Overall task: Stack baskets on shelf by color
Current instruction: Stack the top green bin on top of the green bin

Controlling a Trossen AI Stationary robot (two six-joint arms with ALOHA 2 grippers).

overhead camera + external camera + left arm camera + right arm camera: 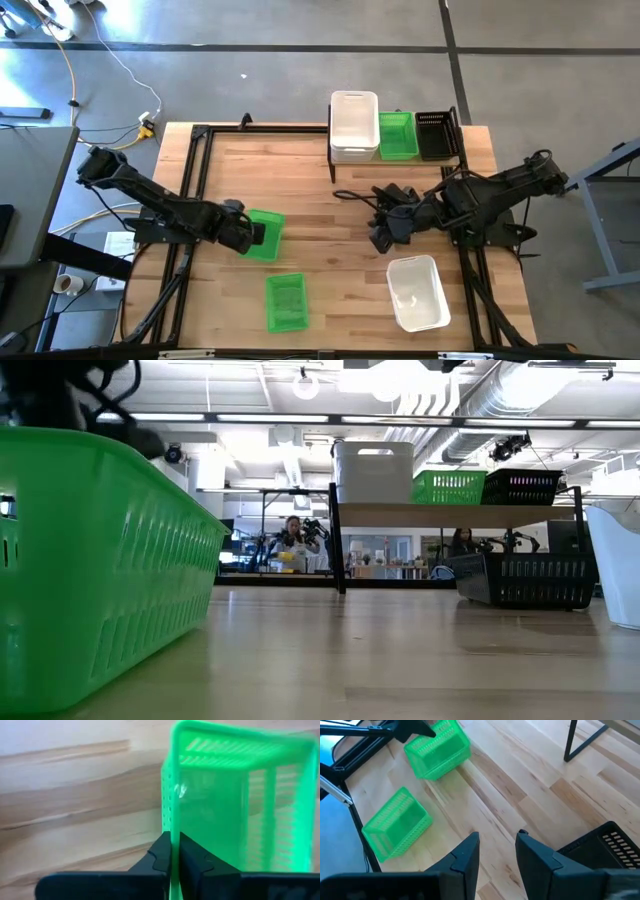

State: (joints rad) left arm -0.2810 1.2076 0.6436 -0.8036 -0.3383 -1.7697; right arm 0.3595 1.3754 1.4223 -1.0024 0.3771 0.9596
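Green mesh basket (235, 800), on the tabletop well short of the shelf (395, 160), is pinched by one thin wall in the left gripper (175, 857); lifted so, it may tilt or slip.

Both arms are dark, jointed link assemblies, each ending in a two-finger gripper, the left gripper (175, 862) and right gripper (496, 851) having black, apparently moulded angular fingers.

The right arm hides most of a black basket (392, 222).
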